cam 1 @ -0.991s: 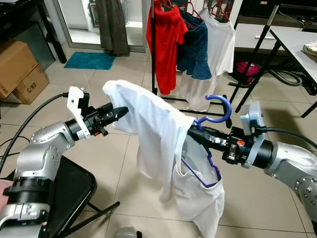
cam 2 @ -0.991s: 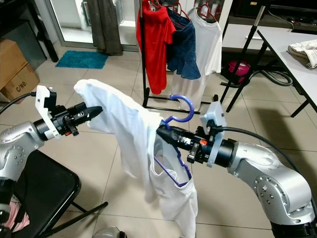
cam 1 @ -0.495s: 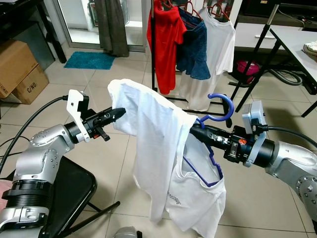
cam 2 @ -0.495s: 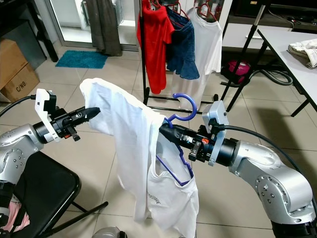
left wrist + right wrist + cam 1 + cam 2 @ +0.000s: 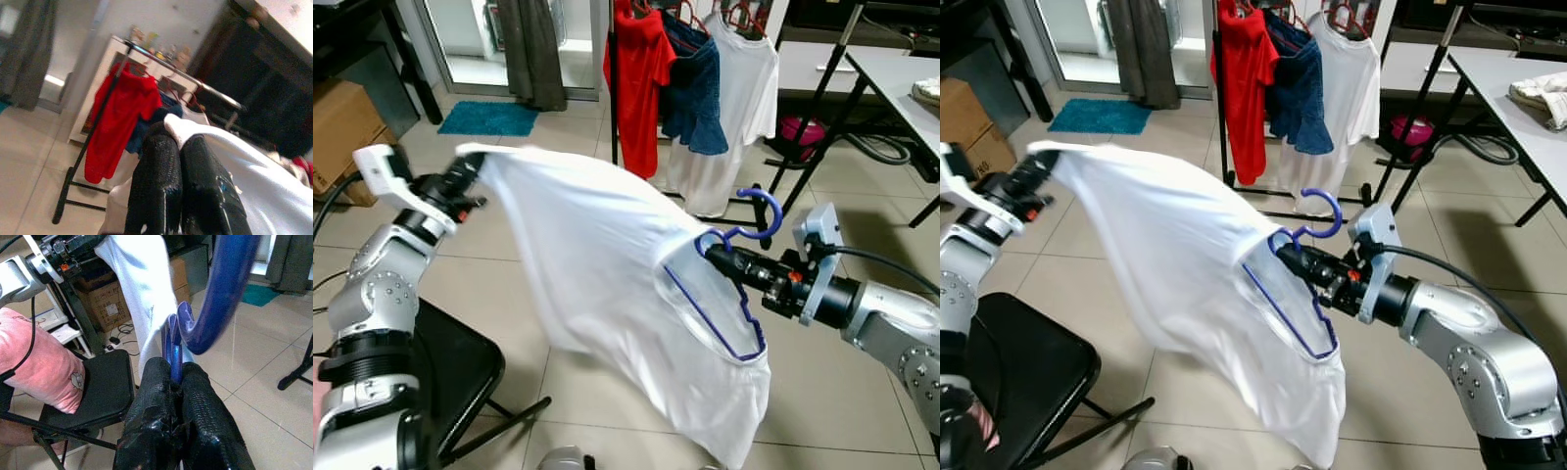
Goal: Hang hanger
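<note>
Right gripper [image 5: 710,251] at 3 o'clock is clamped on the blue hanger [image 5: 749,211], mostly buried inside the white shirt [image 5: 597,255]. Left gripper [image 5: 468,172] at 10 o'clock pinches the shirt's edge.

The white shirt [image 5: 607,264] is covering most of the blue hanger [image 5: 724,323], whose hook is sticking out of the cloth. The left pincer [image 5: 470,171] is blurring at the shirt's ten o'clock corner. The worktop [image 5: 901,69] is running off the frame at two o'clock.

one blue hanger [image 5: 736,257], one white shirt [image 5: 607,264] on it, three garments [image 5: 690,83] on the rack, two cardboard boxes [image 5: 342,122]
</note>
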Robot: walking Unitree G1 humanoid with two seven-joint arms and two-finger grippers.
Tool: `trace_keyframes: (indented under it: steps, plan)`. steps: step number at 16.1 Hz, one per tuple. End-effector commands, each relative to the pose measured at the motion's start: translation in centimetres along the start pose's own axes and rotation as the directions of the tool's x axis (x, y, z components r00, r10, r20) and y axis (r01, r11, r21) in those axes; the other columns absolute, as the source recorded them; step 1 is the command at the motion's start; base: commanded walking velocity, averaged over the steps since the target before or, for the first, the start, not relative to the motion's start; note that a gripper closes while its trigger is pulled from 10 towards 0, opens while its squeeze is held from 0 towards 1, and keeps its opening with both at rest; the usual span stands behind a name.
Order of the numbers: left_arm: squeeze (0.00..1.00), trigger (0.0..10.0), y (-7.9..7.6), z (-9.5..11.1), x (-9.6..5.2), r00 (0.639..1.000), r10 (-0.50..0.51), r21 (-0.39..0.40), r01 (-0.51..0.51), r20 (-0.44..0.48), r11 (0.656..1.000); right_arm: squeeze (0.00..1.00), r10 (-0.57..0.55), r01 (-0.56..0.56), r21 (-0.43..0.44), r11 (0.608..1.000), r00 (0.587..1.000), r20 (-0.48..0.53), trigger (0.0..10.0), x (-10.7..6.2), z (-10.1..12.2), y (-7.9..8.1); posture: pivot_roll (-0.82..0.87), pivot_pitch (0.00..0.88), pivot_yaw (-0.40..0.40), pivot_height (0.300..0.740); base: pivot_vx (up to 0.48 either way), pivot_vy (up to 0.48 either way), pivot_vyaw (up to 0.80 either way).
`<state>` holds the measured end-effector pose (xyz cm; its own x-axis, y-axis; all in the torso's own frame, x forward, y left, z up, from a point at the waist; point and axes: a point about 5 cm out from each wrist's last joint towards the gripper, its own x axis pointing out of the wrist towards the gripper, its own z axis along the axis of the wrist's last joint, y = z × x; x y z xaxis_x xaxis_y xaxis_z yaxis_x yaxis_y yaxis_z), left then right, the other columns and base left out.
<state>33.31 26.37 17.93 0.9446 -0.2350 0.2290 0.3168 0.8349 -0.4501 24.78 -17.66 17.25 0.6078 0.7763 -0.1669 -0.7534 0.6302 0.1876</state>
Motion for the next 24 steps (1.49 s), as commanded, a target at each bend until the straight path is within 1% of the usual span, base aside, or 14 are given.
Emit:
trace_keyframes:
  steps: [1,3,4,6,9,11,15,17,19,20,21,22,23,24]
  plan:
    - [0.00,0.0,0.5,0.1,0.0,0.997,0.066,-0.058,-0.064,0.035,0.996,0.00,-0.024,0.024,-0.006,1.000,1.000,-0.003,10.0,-0.3,0.2,-0.3,0.09,0.043,0.044,0.740,0.000,0.000,0.00]
    - [0.00,0.0,1.0,-0.3,-0.1,0.992,0.128,-0.047,-0.128,0.012,0.991,0.00,-0.028,0.028,-0.006,1.000,1.000,0.001,10.0,-0.3,0.2,-0.4,0.10,0.044,0.044,0.740,0.000,0.000,0.00]
    - [0.00,0.0,2.0,-0.8,-0.3,0.974,0.225,-0.018,-0.226,-0.016,0.974,0.00,-0.033,0.033,-0.005,0.999,0.999,0.005,10.0,-0.4,0.2,-0.5,0.10,0.042,0.044,0.740,0.000,0.000,0.00]
    - [0.00,0.0,3.9,-1.2,-0.9,0.916,0.400,0.017,-0.400,-0.032,0.916,0.00,-0.037,0.037,-0.007,0.999,0.999,0.014,10.0,-0.8,0.4,-0.6,0.09,0.040,0.045,0.740,0.000,0.000,0.00]
    - [0.00,0.0,4.6,-1.3,-0.9,0.876,0.480,0.051,-0.478,-0.042,0.877,0.00,-0.043,0.043,-0.010,0.999,0.999,0.024,10.0,-1.3,0.6,-0.7,0.09,0.035,0.050,0.740,0.000,0.000,0.00]
    - [0.00,0.0,5.4,-1.6,-1.0,0.812,0.582,0.053,-0.579,-0.047,0.813,0.00,-0.048,0.048,-0.013,0.999,0.998,0.028,10.0,-1.4,0.6,-0.7,0.08,0.027,0.056,0.740,0.000,0.000,0.00]
    - [0.00,0.0,6.2,-1.8,-1.4,0.743,0.668,0.070,-0.664,-0.042,0.744,0.00,-0.050,0.051,-0.014,0.999,0.998,0.032,10.0,-1.5,0.6,-0.6,0.08,0.021,0.059,0.740,0.000,0.000,0.00]
    - [0.00,0.0,6.7,-2.2,-1.9,0.687,0.725,0.064,-0.722,-0.055,0.689,0.00,-0.053,0.053,-0.014,0.998,0.998,0.034,10.0,-1.6,0.6,-0.7,0.08,0.019,0.056,0.740,0.000,0.000,0.00]
    - [0.00,0.0,7.0,-2.5,-2.2,0.662,0.747,0.078,-0.743,-0.058,0.665,0.00,-0.053,0.053,-0.016,0.998,0.998,0.035,10.0,-1.6,0.6,-0.7,0.08,0.021,0.054,0.740,0.000,0.000,0.00]
    - [0.00,0.0,7.0,-2.7,-2.3,0.665,0.744,0.073,-0.741,-0.062,0.668,0.00,-0.052,0.053,-0.018,0.998,0.998,0.037,10.0,-1.6,0.8,-0.8,0.08,0.025,0.048,0.740,0.000,0.000,0.00]
    - [0.00,0.0,6.4,-2.8,-1.7,0.716,0.695,0.096,-0.689,-0.062,0.718,0.00,-0.050,0.051,-0.019,0.999,0.998,0.037,10.0,-1.6,0.8,-0.8,0.08,0.025,0.047,0.740,0.000,0.000,0.00]
    - [0.00,9.8,5.6,-2.9,-1.1,0.763,0.642,0.110,-0.634,-0.070,0.765,0.00,-0.047,0.048,-0.021,0.999,0.998,0.037,10.0,-1.5,0.9,-0.8,0.08,0.027,0.043,0.740,0.000,0.000,0.00]
    - [0.00,10.0,4.4,-3.1,-0.1,0.832,0.550,0.108,-0.541,-0.077,0.834,0.00,-0.041,0.042,-0.023,0.999,0.999,0.036,10.0,-1.4,0.9,-0.7,0.08,0.028,0.039,0.740,0.000,0.000,0.00]
    - [1.00,10.0,2.9,-3.3,0.9,0.892,0.442,0.133,-0.429,-0.090,0.893,0.00,-0.030,0.031,-0.024,0.999,0.999,0.035,10.0,-1.2,1.0,-0.6,0.09,0.028,0.036,0.740,0.000,0.000,0.00]
